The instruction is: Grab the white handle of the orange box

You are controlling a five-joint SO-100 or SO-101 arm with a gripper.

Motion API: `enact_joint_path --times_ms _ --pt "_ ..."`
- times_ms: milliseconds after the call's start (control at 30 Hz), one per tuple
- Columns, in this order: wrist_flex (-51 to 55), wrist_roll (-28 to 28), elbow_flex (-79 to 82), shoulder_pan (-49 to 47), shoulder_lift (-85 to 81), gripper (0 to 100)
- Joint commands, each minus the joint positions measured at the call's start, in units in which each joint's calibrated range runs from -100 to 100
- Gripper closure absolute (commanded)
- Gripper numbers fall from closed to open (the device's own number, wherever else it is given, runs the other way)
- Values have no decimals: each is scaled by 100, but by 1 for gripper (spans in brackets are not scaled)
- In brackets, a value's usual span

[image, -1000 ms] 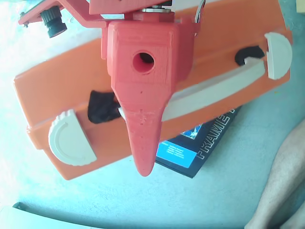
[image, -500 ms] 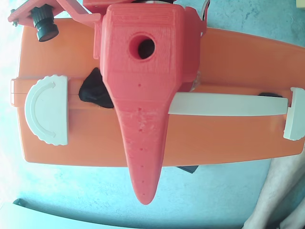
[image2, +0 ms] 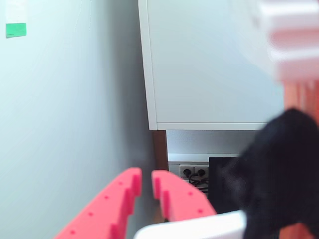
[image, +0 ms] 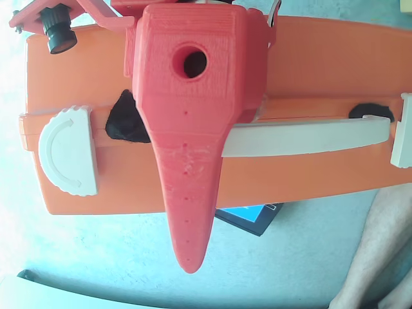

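Observation:
The orange box (image: 322, 64) fills the top of the fixed view, lying lengthwise with its white handle (image: 309, 135) running along its front face. My red gripper (image: 190, 264) crosses over the handle's left part, beside the black pivot mount (image: 125, 119). In the wrist view the two red fingers (image2: 119, 199) stand almost together at my gripper (image2: 147, 181) tips. There the white handle (image2: 189, 226) lies across their base, and the black mount (image2: 274, 184) looms close on the right. The gripper looks nearly shut, but not on the handle.
White half-round latches sit at the box's left (image: 67, 151) and right (image: 404, 132) ends. A black and blue book (image: 251, 215) pokes out under the box. A bare leg (image: 380, 257) is at the lower right. The wrist view faces a white cabinet (image2: 209, 64) and wall sockets (image2: 194, 172).
The box has swung under the gripper, from tilted to level to slightly tilted the first way again. The book was mostly hidden half a second ago and shows again now. The handle stays under the finger.

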Motion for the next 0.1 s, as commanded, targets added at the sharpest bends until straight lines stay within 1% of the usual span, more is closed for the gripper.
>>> enact_joint_path --times_ms 0,67 --pt "377 -15 1433 -74 0 98" --pt "377 -15 1433 -74 0 98"
